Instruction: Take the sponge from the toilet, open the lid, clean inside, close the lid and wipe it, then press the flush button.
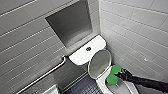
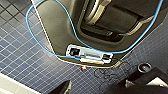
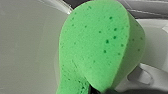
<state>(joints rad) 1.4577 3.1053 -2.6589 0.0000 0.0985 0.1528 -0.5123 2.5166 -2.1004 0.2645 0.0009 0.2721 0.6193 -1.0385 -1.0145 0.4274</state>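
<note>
- The sponge (image 1: 113, 75) is gripped at its middle by the right gripper (image 1: 121, 74), whose jaws are closed narrowly on it.
- In the head view the sponge is seen at 9 o'clock from that gripper, with its long axis set roughly from 1 to 7 o'clock.
- The lid (image 1: 99, 62) of the toilet (image 1: 80, 56) is raised, at 11 o'clock from the sponge.
- The open bowl is judged to lie directly below the sponge; contact with the rim cannot be told.
- The flush button (image 1: 88, 49) is set well apart, also toward 11 o'clock.

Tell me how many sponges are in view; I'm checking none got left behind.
1. The green sponge is in the right gripper, over the bowl of the toilet, beside the raised lid. Another could be hidden behind the toilet.
</note>
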